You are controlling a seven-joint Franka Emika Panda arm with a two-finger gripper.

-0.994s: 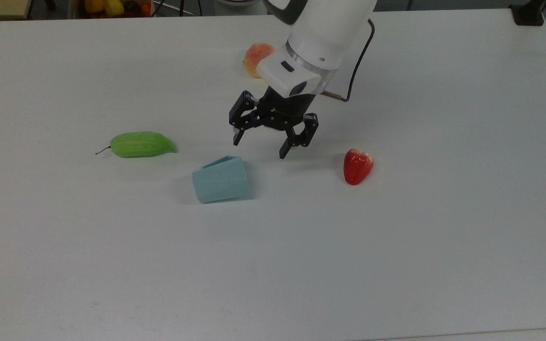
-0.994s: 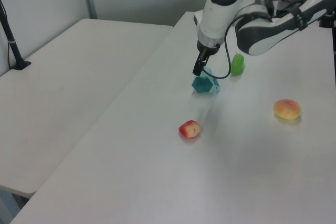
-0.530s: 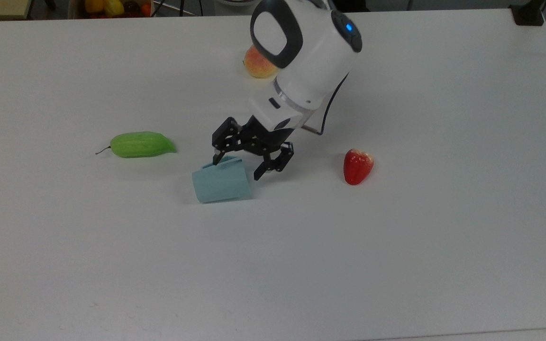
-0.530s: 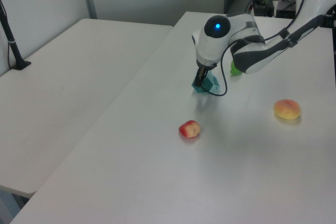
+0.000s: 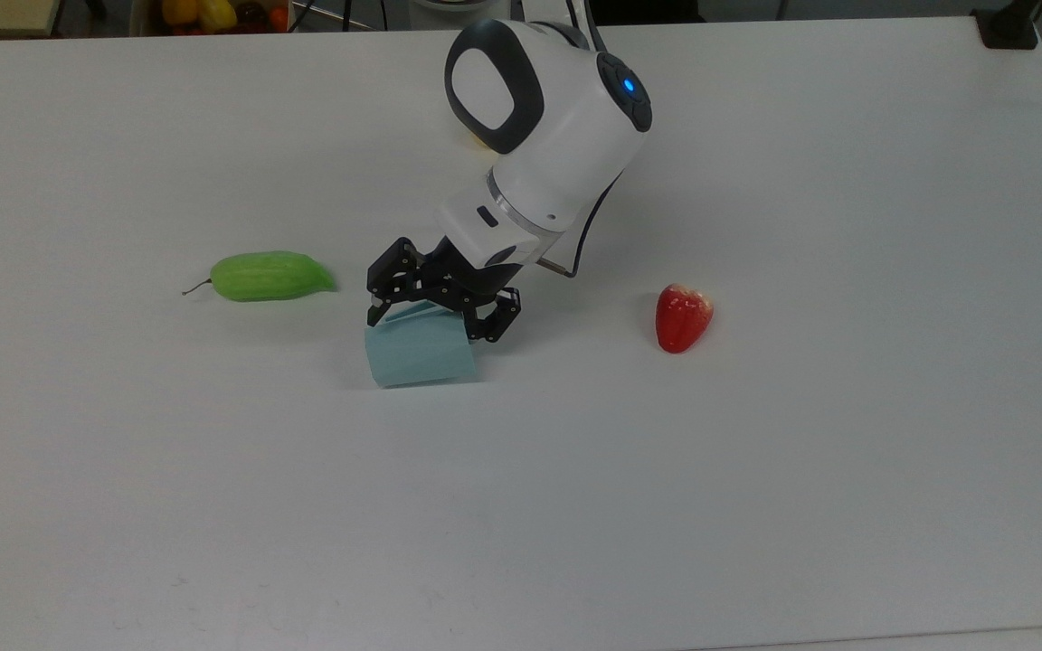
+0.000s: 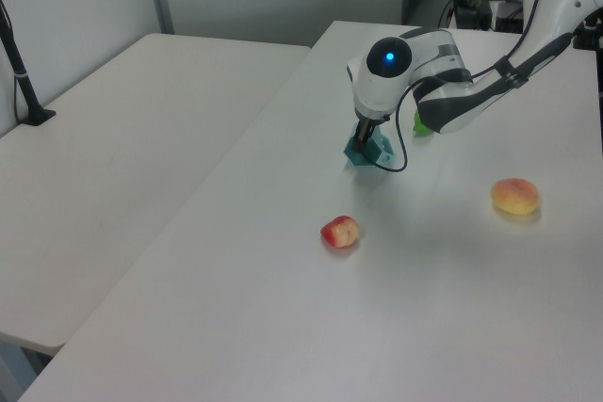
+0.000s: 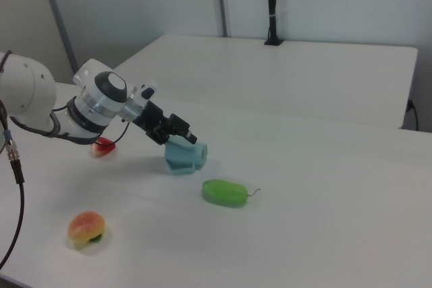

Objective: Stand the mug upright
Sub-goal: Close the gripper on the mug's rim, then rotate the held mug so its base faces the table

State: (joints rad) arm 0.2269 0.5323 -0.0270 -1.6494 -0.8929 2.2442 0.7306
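Note:
The pale blue-teal mug [image 5: 421, 357] lies on its side on the white table [image 5: 756, 497], its faceted wall up and its wider end toward the top view's right. My gripper [image 5: 431, 325] is tilted down over the mug's far edge and is open, one black finger at each side of the mug. The handle is hidden. In the left view the gripper [image 6: 363, 140] stands right on the mug [image 6: 380, 150]. In the right view the gripper [image 7: 185, 138] reaches the top of the mug [image 7: 181, 160].
A green cucumber-like fruit [image 5: 268, 276] lies to the top view's left of the mug, and a red fruit [image 5: 682, 316] to its right. A peach [image 6: 514, 196] sits apart on the table. Open table surface stretches toward the top view's bottom edge.
The arm has swung down and toward the top view's left. The open gripper went from hovering behind and to the right of the mug to straddling it. The mug has barely moved.

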